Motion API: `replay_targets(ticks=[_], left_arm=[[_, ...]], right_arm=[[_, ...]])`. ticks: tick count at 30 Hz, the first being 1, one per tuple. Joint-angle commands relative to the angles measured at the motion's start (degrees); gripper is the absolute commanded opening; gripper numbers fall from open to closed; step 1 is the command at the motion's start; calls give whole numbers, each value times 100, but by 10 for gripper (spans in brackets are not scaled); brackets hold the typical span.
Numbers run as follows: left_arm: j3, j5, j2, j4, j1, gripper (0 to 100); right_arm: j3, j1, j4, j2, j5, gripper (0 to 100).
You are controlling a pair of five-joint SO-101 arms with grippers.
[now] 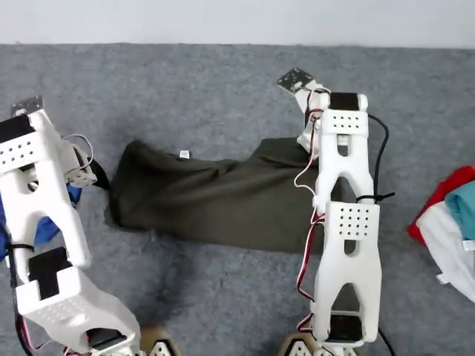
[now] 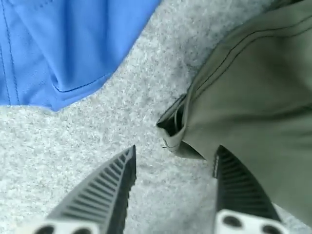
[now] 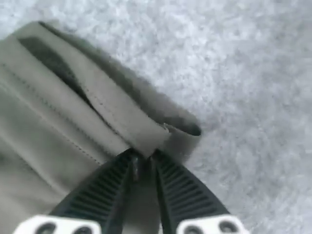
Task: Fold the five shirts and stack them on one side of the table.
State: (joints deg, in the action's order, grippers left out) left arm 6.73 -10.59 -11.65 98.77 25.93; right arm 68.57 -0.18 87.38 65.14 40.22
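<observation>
An olive green shirt (image 1: 215, 196) lies partly folded across the middle of the grey table. My right gripper (image 3: 142, 158) is shut on the olive shirt's (image 3: 73, 112) layered hem, at the shirt's far right corner (image 1: 297, 148). My left gripper (image 2: 173, 156) stands open just above the table at the shirt's left end (image 1: 115, 196), with a folded corner of the olive shirt (image 2: 253, 107) between and beyond its fingers. A blue shirt (image 2: 63, 44) lies beside it on the left side (image 1: 44, 222), mostly under the left arm.
A pile of shirts in red (image 1: 449, 189), teal (image 1: 464, 208) and white (image 1: 449, 241) lies at the table's right edge. Grey felt table surface (image 1: 185, 89) stretches open behind and in front of the olive shirt.
</observation>
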Motion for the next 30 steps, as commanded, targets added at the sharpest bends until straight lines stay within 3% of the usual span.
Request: replay_targets(ticks=[1,12,20,25,30], left_arm=[[-48,53,308,193,0,250],[-259,53,308,193,0,250],[-259,53,308,193,0,250],[-259,53,299,193,0,250],[-259,53,299,193,0,250]], right_arm=[[396,66,136,-84,-26,9],[1829,66,1587,-57,-44,9],[1855,444,1587,-101,-369,9],[1284,532,1587,-391,-316,9],[-422,92,1578,-1235,114,9]])
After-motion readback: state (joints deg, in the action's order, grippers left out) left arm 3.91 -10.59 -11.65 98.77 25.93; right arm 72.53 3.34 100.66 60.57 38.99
